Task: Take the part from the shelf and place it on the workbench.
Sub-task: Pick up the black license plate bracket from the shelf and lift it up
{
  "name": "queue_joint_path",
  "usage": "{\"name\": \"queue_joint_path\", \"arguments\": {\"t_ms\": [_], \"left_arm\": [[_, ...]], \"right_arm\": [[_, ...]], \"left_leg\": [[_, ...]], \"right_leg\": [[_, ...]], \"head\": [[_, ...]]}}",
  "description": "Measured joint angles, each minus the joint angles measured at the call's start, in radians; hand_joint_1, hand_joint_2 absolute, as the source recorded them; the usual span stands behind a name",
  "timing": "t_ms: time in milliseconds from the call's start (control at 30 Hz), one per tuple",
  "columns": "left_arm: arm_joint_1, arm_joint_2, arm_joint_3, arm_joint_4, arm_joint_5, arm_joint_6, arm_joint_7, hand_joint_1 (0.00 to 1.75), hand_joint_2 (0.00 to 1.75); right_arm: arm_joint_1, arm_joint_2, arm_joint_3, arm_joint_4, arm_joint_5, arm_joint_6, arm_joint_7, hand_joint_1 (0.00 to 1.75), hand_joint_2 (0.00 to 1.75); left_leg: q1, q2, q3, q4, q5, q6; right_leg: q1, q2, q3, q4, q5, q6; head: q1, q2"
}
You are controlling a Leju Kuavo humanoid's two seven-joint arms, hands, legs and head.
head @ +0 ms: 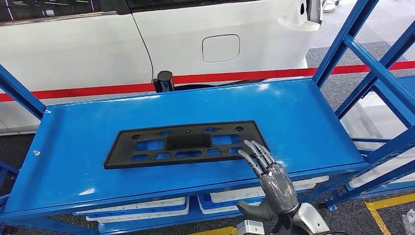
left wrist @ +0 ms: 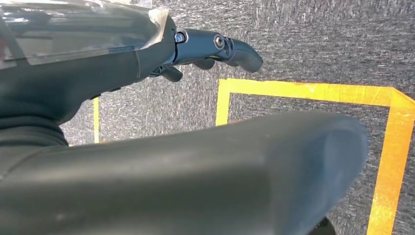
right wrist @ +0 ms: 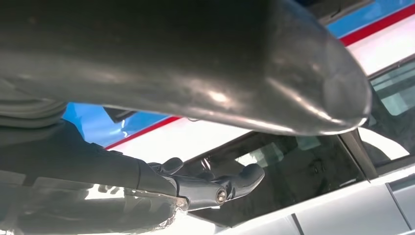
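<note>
A flat black plastic part (head: 183, 143) with several cut-outs lies on the blue shelf (head: 78, 147), near its middle. My right hand (head: 270, 178) reaches up over the shelf's front edge, fingers stretched out and apart, their tips just above the part's right end. It holds nothing. In the right wrist view the right hand (right wrist: 195, 88) shows its thick thumb and dark fingers (right wrist: 215, 188) against a white car. In the left wrist view my left hand (left wrist: 147, 147) hangs over the floor, fingers (left wrist: 215, 49) extended and holding nothing.
A white car (head: 147, 44) stands right behind the shelf, with a red barrier band (head: 98, 90) and a black post (head: 164, 81). Blue uprights (head: 342, 44) frame the shelf's right side. White trays (head: 142, 208) sit on the lower level. Yellow floor tape (left wrist: 386, 161) marks the grey carpet.
</note>
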Motion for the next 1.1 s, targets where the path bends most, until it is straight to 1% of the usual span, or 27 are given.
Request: {"name": "queue_joint_path", "arguments": {"t_ms": [267, 400, 567, 867, 1100], "left_arm": [[0.000, 0.000, 0.000, 0.000, 0.000, 0.000, 0.000, 0.00, 0.00], [0.000, 0.000, 0.000, 0.000, -0.005, -0.001, 0.009, 0.00, 0.00], [0.000, 0.002, -0.002, 0.000, -0.014, -0.003, 0.028, 0.00, 0.00], [0.000, 0.006, -0.011, 0.000, -0.018, -0.004, 0.037, 0.00, 0.00], [0.000, 0.016, -0.015, 0.000, -0.022, -0.003, 0.061, 0.00, 0.00]], "right_arm": [[-0.009, -0.010, 0.009, 0.027, 0.007, -0.002, 0.007, 0.00, 0.00], [-0.015, -0.012, 0.008, 0.039, 0.056, -0.035, 0.050, 0.00, 0.00], [-0.052, -0.016, 0.000, 0.087, 0.102, -0.107, 0.066, 0.00, 0.00], [-0.089, -0.013, -0.002, 0.133, 0.133, -0.127, 0.072, 0.00, 0.00], [-0.163, 0.009, 0.003, 0.184, 0.158, -0.125, 0.090, 0.00, 0.00]], "left_leg": [[0.000, 0.000, 0.000, 0.000, 0.000, 0.000], [0.000, 0.000, 0.000, 0.000, 0.000, 0.000], [0.000, 0.000, 0.001, 0.000, 0.000, 0.000], [0.000, 0.000, 0.001, 0.000, 0.000, 0.000], [0.000, 0.000, 0.002, 0.000, 0.000, 0.000]], "right_leg": [[0.000, 0.000, 0.000, 0.000, 0.000, 0.000], [0.000, 0.000, 0.000, 0.000, 0.000, 0.000], [0.000, 0.000, 0.000, 0.000, 0.000, 0.000], [0.000, 0.000, 0.001, 0.000, 0.000, 0.000], [0.000, 0.000, 0.001, 0.000, 0.000, 0.000]], "head": [[0.000, 0.000], [0.000, 0.000], [0.000, 0.000], [0.000, 0.000], [0.000, 0.000]]}}
